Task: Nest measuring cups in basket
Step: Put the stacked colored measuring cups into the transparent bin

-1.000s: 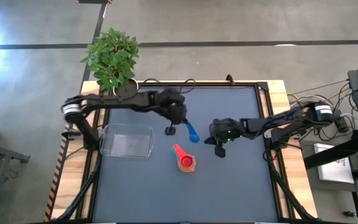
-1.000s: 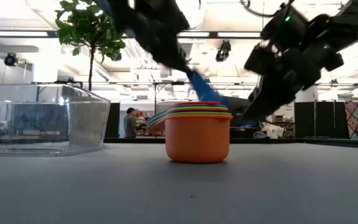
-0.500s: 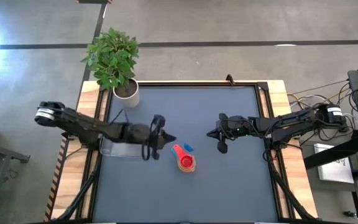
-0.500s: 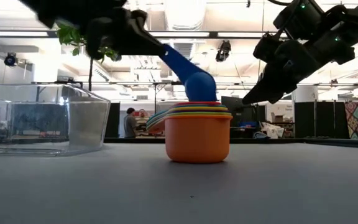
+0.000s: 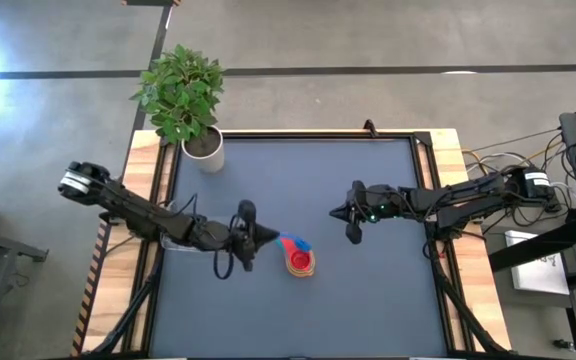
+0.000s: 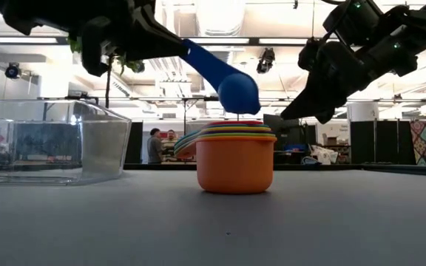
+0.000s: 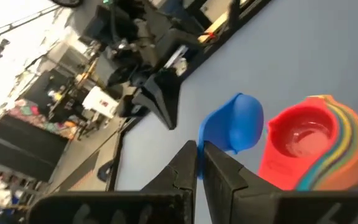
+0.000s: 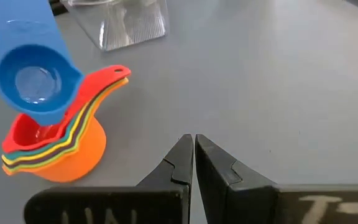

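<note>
1. The left gripper point(image 5: 255, 236) is clamped on the handle of the blue measuring cup point(image 6: 238, 91), holding its bowl just above the stack of nested cups point(image 6: 236, 157) at mid-table
2. The right gripper point(image 5: 351, 228) hangs well apart, fingers together and empty
3. The clear basket point(image 6: 46, 140) stands left of the stack, on the table point(image 5: 368, 300)

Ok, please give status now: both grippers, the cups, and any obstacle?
Left gripper shut on blue cup, holding it just above the nested stack. Right gripper shut, empty, waiting beside. Basket apart, holds no cups. No obstacle.
</note>
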`<action>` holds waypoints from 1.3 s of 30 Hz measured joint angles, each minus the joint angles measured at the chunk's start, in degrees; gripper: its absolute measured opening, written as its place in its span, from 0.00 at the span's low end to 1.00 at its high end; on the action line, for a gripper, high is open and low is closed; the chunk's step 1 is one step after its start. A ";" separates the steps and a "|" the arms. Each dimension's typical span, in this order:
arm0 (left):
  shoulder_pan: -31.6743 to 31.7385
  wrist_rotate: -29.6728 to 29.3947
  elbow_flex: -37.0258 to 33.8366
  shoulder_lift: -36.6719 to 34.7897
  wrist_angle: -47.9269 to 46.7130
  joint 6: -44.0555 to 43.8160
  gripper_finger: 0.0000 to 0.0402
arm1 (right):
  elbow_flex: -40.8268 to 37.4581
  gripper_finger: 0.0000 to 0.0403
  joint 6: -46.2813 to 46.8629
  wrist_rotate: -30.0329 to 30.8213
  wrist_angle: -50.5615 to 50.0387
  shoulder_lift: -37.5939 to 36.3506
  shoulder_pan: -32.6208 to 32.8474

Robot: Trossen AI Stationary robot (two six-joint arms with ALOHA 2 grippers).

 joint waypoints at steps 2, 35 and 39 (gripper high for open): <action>-0.46 -0.80 -0.36 0.25 1.06 0.03 0.00 | 0.00 0.02 0.68 0.00 0.56 0.00 0.02; -4.70 2.78 -1.57 5.83 -6.20 -4.08 0.33 | 0.00 0.02 0.08 -0.11 1.53 -0.02 0.04; -4.64 2.36 -1.55 3.85 -7.92 -5.52 0.47 | 0.00 0.02 0.04 -0.20 1.53 -0.02 0.04</action>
